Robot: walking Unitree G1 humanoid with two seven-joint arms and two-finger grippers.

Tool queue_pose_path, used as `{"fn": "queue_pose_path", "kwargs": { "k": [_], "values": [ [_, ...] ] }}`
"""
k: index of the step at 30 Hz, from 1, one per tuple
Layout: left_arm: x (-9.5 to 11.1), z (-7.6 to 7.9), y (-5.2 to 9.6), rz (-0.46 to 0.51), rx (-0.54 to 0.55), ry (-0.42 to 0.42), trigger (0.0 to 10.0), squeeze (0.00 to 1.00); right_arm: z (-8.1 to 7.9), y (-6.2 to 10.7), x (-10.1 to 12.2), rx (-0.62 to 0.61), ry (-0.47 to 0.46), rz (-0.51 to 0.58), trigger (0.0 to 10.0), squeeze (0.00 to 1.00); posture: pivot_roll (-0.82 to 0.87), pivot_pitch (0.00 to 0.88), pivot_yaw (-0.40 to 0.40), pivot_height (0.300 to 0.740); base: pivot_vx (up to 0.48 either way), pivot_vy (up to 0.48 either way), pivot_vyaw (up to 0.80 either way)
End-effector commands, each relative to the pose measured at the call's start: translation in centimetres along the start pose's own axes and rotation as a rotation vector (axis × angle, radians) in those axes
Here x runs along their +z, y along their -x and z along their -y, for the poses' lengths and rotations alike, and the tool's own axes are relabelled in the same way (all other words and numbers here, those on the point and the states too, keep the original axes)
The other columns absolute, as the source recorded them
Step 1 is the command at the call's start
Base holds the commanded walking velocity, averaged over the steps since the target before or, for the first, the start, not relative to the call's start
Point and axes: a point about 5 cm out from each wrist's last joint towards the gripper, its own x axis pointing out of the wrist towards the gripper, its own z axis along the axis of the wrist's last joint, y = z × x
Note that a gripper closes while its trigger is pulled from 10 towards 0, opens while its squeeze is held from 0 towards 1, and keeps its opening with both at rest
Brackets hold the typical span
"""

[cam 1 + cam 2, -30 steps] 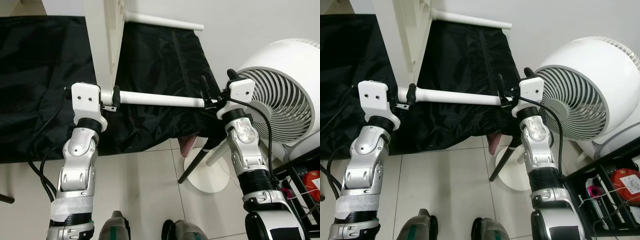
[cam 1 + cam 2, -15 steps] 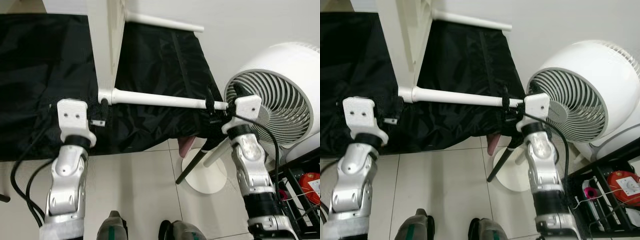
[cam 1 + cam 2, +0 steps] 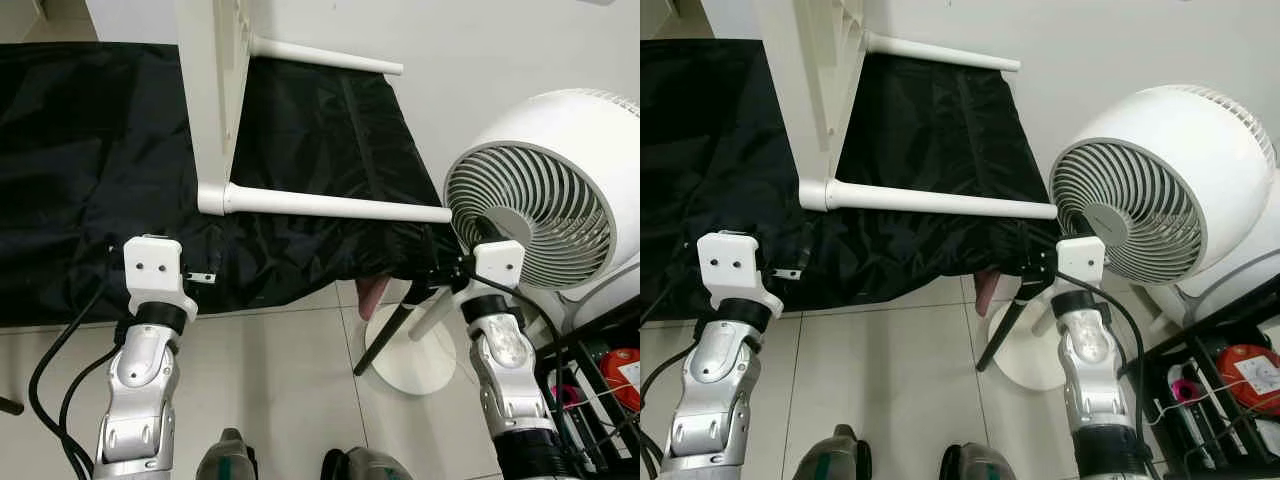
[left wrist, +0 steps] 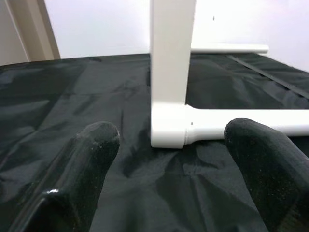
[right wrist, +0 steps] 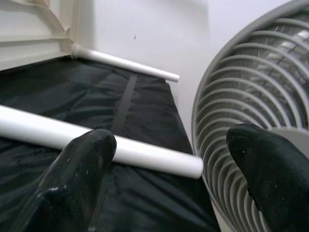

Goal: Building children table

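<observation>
Two end effectors, left [image 4: 166, 181] and right [image 5: 169, 181], gape empty beside the fitted table leg [image 3: 335, 204]; next I regrasp the tabletop [image 3: 210, 90].

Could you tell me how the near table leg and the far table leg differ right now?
The near leg lies just ahead of both grippers, while the far leg lies beyond it near the wall. The near leg's free end stops beside the fan; the far leg's end is well clear of it. Both are white round rods, jutting sideways from the white tabletop above the black cloth.
</observation>
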Motion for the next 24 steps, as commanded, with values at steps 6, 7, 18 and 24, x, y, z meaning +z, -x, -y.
{"fn": "queue_pose_path", "kwargs": {
  "k": [6,7,18,24],
  "values": [
    [0.1,0.0,1.0,-0.013,0.005,0.022,10.0,0.0,0.2,0.3,0.5,-0.002,0.003,-0.003,10.0,0.0,0.11,0.039,-0.067,0.74,0.0,0.0,0.0],
    [0.2,0.0,1.0,-0.007,0.013,0.026,10.0,0.0,0.3,0.1,0.6,0.001,0.002,-0.001,10.0,0.0,0.11,0.044,-0.072,0.74,0.259,0.0,0.0],
    [0.5,0.0,1.0,0.011,0.041,0.036,10.0,0.0,0.1,-1.5,1.3,0.037,0.004,0.035,10.0,0.0,0.12,0.059,-0.097,0.74,0.267,0.0,0.0],
    [0.6,0.0,1.0,0.011,0.048,0.043,10.0,0.0,0.2,-1.9,1.4,0.042,0.018,0.03,10.0,0.0,0.12,0.06,-0.1,0.74,0.268,0.0,0.0]
  ]
}}
